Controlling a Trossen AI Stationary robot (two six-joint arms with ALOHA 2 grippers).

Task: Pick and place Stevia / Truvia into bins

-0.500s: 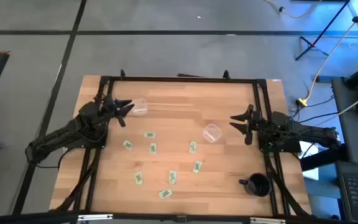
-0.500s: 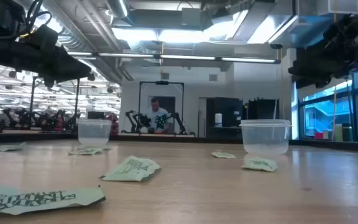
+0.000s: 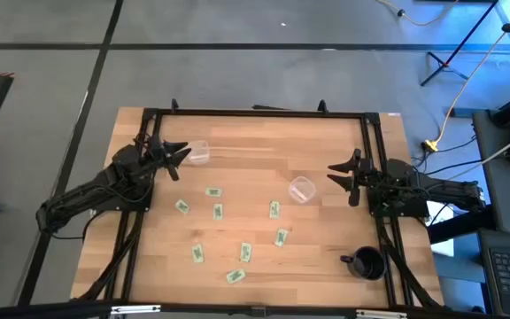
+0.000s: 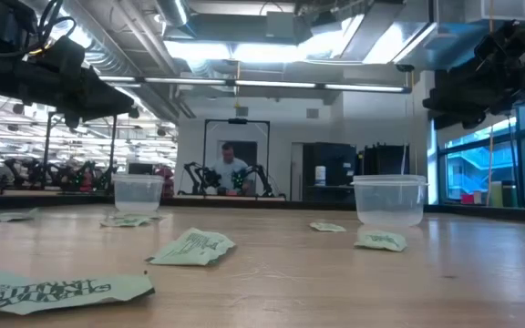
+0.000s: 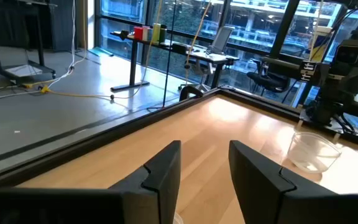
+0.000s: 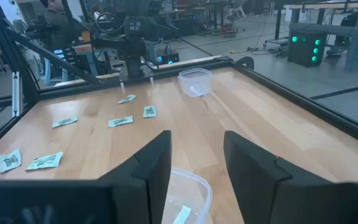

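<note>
Several green-and-white Stevia packets lie flat on the wooden table, among them one at the middle and one near the front. One clear cup stands at the far left and another right of centre. No packet lies in the right cup. My left gripper is open, in the air just left of the left cup. My right gripper is open, in the air just right of the right cup. Neither gripper holds anything.
A black mug stands at the near right corner. A black frame runs around the table's edges. In the low view, packets lie flat close to the camera. A person stands in the room far behind.
</note>
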